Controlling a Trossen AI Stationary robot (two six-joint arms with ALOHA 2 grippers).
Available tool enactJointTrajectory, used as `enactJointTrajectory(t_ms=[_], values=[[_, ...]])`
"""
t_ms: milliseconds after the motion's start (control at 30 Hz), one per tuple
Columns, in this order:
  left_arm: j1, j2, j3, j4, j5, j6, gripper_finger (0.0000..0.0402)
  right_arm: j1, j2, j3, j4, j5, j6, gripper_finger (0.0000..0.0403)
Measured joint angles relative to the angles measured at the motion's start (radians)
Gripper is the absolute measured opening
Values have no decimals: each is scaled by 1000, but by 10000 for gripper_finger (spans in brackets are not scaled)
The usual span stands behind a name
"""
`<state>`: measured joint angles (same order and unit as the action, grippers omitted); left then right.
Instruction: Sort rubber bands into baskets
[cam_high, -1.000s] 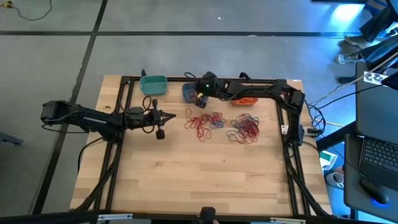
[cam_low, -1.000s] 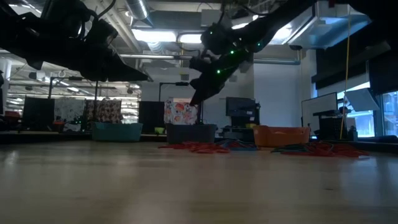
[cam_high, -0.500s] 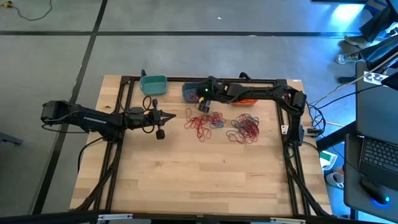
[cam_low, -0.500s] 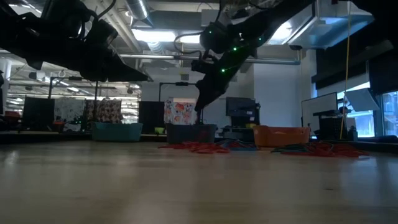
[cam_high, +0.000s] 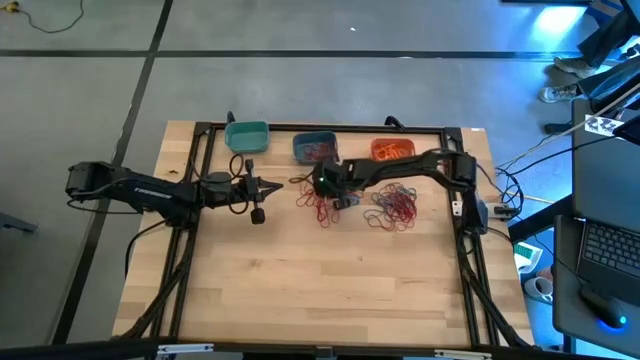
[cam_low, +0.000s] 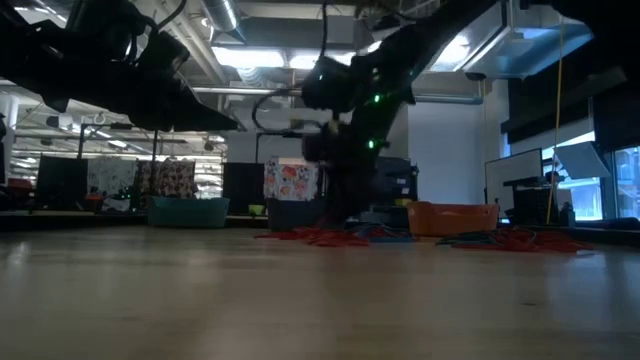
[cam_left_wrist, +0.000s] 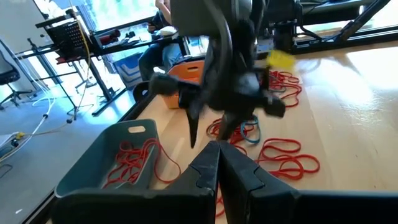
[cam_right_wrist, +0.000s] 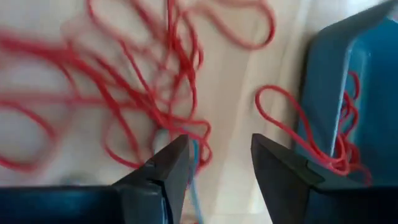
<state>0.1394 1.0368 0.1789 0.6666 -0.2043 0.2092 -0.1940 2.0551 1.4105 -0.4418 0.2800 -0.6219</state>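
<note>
Three baskets stand in a row at the table's far edge: teal (cam_high: 247, 135), slate blue (cam_high: 314, 147) with red bands in it, and orange (cam_high: 393, 150). Loose rubber bands lie in two heaps, a left one (cam_high: 325, 202) and a right one (cam_high: 392, 207). My right gripper (cam_high: 322, 187) hangs open, pointing steeply down over the left heap's far edge, just in front of the slate blue basket (cam_right_wrist: 354, 93). Red bands (cam_right_wrist: 143, 93) lie under its fingers (cam_right_wrist: 174, 165). My left gripper (cam_high: 272, 185) waits shut above the table's left part.
A black frame (cam_high: 205, 160) runs round the table's sides. The near half of the wooden table (cam_high: 320, 290) holds no objects. Beyond the table the low view shows a room with desks and screens.
My right gripper has gone from above the slate blue basket toward the table's near edge and down, and now hangs low over the left heap of bands. It has tipped steeper downward and rolled on the way.
</note>
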Motion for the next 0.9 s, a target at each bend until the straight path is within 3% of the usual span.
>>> enactJointTrajectory(t_ms=[300,467,700,900], values=[[0,0,0,1,0,2,5,-3,84,0,170,258,-313,175],[0,0,0,0,0,4,5,-3,88,0,213,260,-448,175],[0,0,0,0,0,3,5,-24,92,0,221,251,-488,173],[0,0,0,1,0,5,5,-28,101,0,270,259,-491,122]])
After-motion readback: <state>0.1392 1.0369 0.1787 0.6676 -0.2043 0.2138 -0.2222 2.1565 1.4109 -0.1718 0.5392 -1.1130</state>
